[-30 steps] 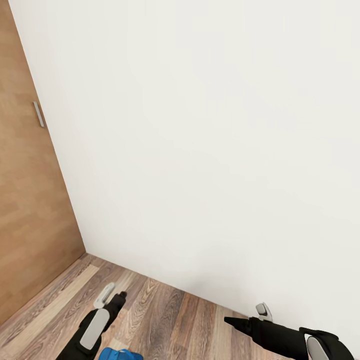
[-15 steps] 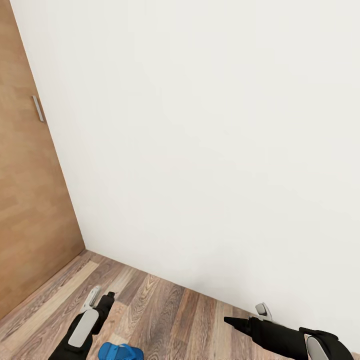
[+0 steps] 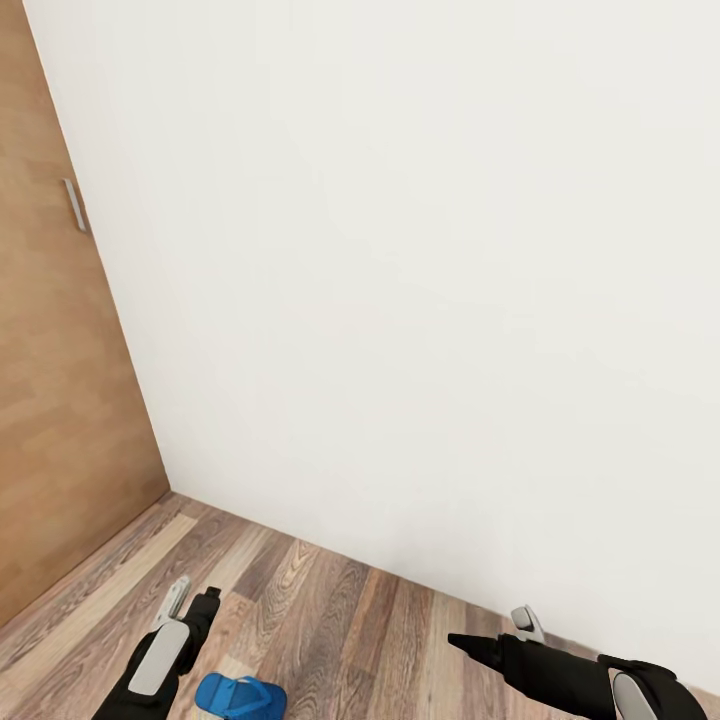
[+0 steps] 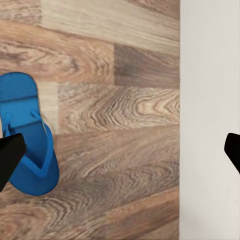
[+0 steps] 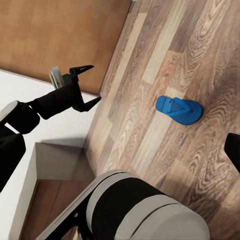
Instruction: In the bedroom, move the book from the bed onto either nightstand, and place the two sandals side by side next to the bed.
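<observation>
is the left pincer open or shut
Open. In the right wrist view the left pincer has its two fingers spread with nothing between them, above the floor near the blue sandal.

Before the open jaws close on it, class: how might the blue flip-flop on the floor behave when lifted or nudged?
The blue flip-flop lies flat on the wood-plank floor, so it likely won't roll or tip. Its thin sole suggests it's light and may bend if lifted by one end. A nudge from the left gripper would probably slide it across the smooth-looking planks.
</observation>
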